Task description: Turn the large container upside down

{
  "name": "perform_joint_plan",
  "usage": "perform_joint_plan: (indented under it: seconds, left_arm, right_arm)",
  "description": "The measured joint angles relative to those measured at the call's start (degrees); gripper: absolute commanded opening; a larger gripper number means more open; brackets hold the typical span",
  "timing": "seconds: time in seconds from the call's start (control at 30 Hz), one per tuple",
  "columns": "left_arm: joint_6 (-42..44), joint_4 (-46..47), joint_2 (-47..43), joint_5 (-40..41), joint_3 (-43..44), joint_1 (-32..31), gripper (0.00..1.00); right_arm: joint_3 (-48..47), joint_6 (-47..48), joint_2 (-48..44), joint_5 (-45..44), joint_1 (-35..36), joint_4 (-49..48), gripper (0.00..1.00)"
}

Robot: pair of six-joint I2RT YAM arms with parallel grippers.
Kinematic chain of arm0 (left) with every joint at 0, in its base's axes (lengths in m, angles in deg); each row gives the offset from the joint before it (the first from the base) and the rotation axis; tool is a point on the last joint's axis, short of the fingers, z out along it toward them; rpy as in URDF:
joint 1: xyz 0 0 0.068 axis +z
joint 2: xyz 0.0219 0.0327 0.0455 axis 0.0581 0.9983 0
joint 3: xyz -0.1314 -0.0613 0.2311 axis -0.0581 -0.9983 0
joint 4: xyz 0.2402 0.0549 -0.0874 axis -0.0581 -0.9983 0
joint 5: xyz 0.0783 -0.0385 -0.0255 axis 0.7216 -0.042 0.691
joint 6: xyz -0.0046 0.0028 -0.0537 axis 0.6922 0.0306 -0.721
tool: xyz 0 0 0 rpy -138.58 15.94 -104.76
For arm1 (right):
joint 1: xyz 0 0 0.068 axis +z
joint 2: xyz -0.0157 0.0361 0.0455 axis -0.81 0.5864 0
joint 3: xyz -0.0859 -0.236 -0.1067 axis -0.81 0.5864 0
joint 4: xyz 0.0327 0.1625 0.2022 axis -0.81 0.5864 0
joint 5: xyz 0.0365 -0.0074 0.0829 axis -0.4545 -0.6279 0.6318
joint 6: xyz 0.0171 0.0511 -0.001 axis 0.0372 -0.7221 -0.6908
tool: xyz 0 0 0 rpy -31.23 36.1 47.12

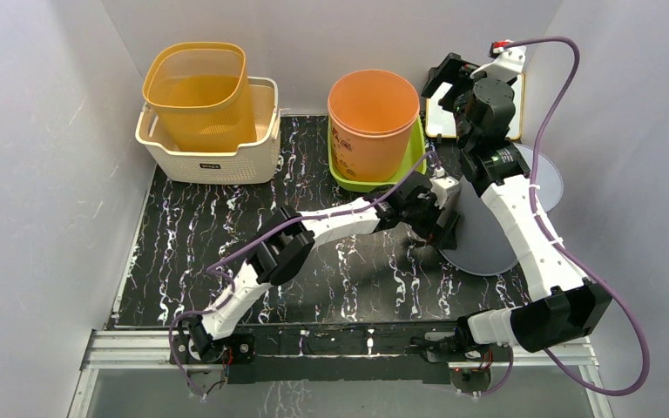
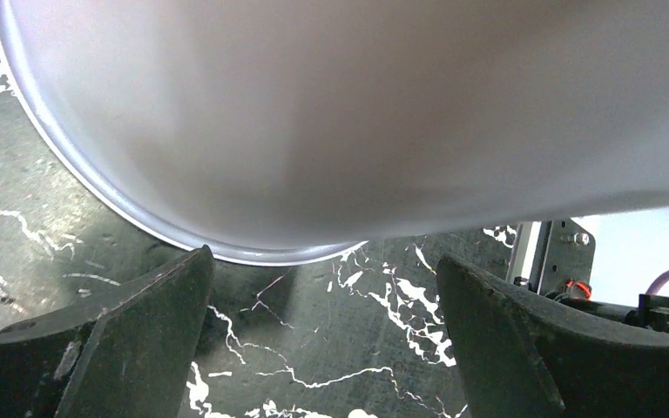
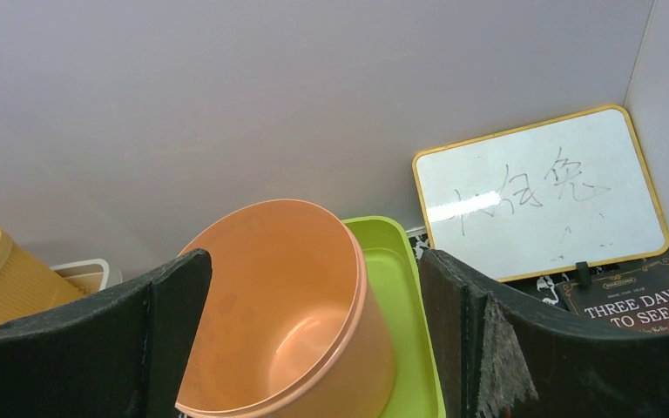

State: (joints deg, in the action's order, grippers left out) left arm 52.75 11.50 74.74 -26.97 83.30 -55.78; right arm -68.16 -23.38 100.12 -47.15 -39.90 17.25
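Clutter along the far edge is the hazard. At ten o'clock on the black marbled table [image 1: 226, 226], an amber plastic bin [image 1: 200, 96] stands inside a cream slotted basket [image 1: 209, 161], whose dark label is too small to read. At twelve, a round orange plastic tub [image 1: 373, 122] stands upright in a lime-green tray [image 3: 401, 287]. The left gripper [image 2: 322, 261], jaws wide and empty, sits at the rim of the large grey round basin [image 1: 488, 235] at three o'clock, seemingly the task's container. Which way up it lies I cannot tell. A pinch on that thin rim may slip, and a swinging basin could strike the tub. The right gripper [image 3: 312, 257], likewise wide and empty, hovers at one o'clock. At two, a yellow-framed whiteboard [image 3: 540, 200] bears handwritten characters, and a dark book [image 3: 636, 305] reads "THREE DAYS TO SEE"
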Motion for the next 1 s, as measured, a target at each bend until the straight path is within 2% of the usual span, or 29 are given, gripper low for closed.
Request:
perform_joint_plan:
  seconds: [0.27, 0.33, 0.57, 0.77, 0.83, 1.0]
  left_arm:
    - [3.45, -3.78, 1.07, -1.81, 0.9, 0.0, 0.98]
    - [4.79, -5.05, -0.83, -0.55, -1.77, -0.02, 0.98]
    - [9.27, -14.43, -18.1, 11.3, -13.14, -0.02, 0.98]
    - [15.1, -19.21, -36.3, 27.19, -13.97, 1.36, 0.98]
    - [16.65, -20.09, -40.41, 29.62, -13.0, 3.37, 0.98]
    - [19.63, -20.85, -45.03, 32.81, -12.61, 19.78, 0.98]
  right_arm:
    - [0.0, 0.0, -0.11, 1.31, -0.5, 0.33, 0.88]
    - [0.0, 0.02, -0.11, 2.05, -0.68, 0.48, 0.88]
    - [0.0, -0.2, -0.09, 5.25, -0.76, 0.68, 0.88]
    - [0.07, -1.11, 0.2, 8.35, -0.76, 1.51, 0.88]
    - [0.17, -1.44, 0.33, 9.33, -0.76, 1.6, 0.88]
    - [0.42, -2.36, 0.37, 11.47, -0.76, 1.66, 0.88]
